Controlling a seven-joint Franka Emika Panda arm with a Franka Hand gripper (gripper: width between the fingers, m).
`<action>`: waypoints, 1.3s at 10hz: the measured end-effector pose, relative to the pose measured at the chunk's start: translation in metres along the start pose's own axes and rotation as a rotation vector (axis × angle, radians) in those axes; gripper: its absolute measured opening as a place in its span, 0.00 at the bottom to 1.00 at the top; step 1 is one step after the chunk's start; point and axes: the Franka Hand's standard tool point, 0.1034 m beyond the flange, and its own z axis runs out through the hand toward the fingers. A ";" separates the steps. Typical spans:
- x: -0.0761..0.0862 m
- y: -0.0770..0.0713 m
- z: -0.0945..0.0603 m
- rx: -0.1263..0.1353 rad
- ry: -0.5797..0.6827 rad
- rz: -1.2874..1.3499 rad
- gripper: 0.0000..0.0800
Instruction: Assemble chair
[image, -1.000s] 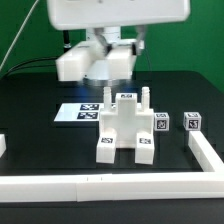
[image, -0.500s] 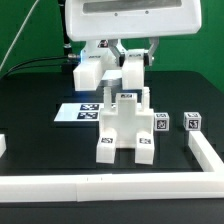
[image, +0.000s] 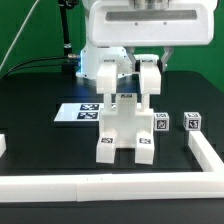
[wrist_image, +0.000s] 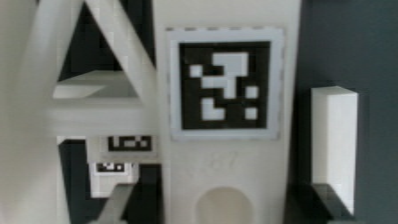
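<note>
One marker board (image: 76, 111) lies on the left. One part-built chair (image: 124, 132) stands at the centre. Over its right side the gripper (image: 147, 62), jaws narrow, clamps one tagged white slab (image: 148, 85), whose lower end seems to touch the chair. Two small tagged blocks (image: 162, 122) sit on the right.

Marker board (image: 78, 113) behind chair (image: 125, 130) (exterior view's left); border rail (image: 100, 185) in front.

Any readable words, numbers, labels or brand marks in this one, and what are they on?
No readable words or numbers anywhere.
Only black-and-white square tags, patterns and not text: on the chair, the held chair part, the marker board and a loose block.
</note>
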 end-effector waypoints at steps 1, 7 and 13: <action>0.001 -0.002 0.000 0.001 0.006 0.026 0.36; -0.004 0.001 0.008 -0.001 0.013 0.033 0.36; 0.009 -0.001 0.007 0.006 0.085 0.010 0.36</action>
